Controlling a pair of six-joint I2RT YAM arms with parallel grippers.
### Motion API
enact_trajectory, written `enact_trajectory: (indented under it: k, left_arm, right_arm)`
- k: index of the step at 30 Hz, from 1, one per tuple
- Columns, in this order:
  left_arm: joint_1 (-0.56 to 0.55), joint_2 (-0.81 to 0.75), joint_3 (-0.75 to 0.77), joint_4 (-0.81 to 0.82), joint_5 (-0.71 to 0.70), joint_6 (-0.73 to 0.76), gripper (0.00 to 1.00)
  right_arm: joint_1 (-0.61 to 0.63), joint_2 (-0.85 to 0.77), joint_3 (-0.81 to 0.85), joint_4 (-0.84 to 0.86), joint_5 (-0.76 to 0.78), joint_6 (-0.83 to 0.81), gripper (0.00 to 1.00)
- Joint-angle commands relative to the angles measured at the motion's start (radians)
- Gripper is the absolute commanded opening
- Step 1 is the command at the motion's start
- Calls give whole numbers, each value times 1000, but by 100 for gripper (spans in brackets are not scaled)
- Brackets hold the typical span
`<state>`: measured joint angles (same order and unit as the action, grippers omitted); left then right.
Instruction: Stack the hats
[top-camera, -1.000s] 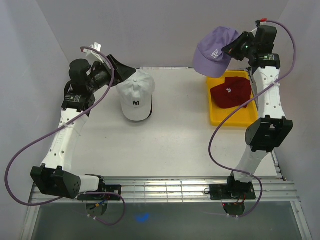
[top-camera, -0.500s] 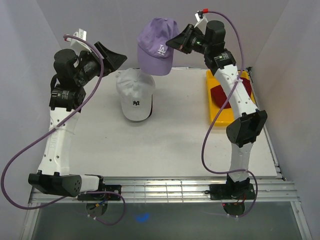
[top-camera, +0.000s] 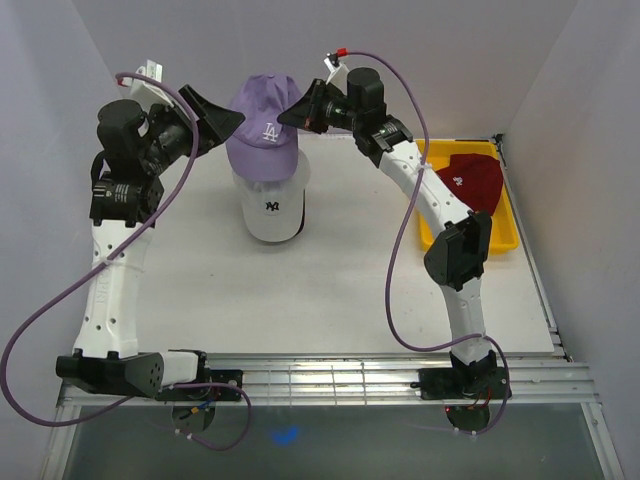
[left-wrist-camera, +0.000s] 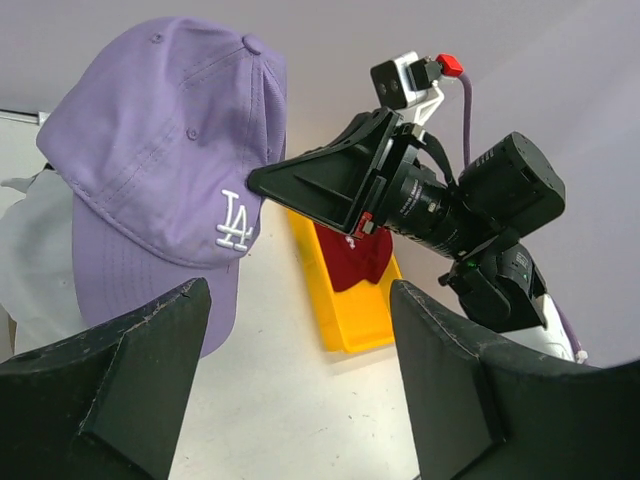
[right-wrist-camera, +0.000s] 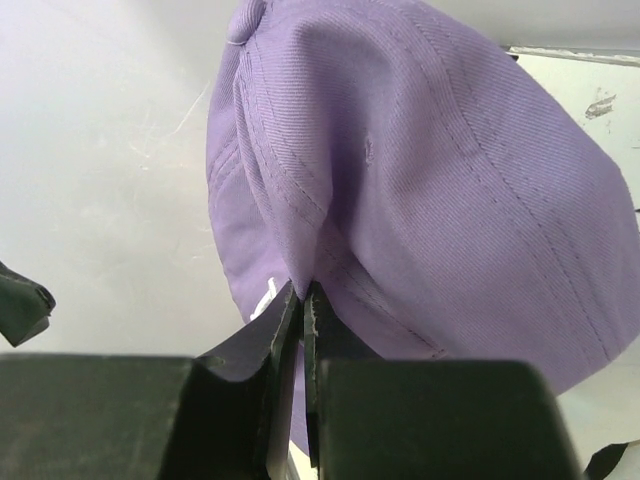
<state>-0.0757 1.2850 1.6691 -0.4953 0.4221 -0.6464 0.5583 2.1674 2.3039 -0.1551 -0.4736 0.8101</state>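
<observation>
One red hat (top-camera: 470, 180) in yellow bin (top-camera: 500, 236); lavender hat (top-camera: 262, 125) above white hat (top-camera: 272, 212)

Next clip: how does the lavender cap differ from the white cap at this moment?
The lavender cap is up off the table, pinched by the shut right claw; the white cap lies on the table. The lavender cap carries a white logo; the white cap carries a dark one. In the top view the lavender cap overlaps the white cap's far edge. Both are fabric baseball caps of similar size.
</observation>
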Motion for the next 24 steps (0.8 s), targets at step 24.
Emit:
enact_trajectory:
  k: [24]
  left_arm:
    - [108, -38, -319, 103, 106, -56, 83]
  right_arm:
    - [25, -54, -124, 54, -13, -115, 9]
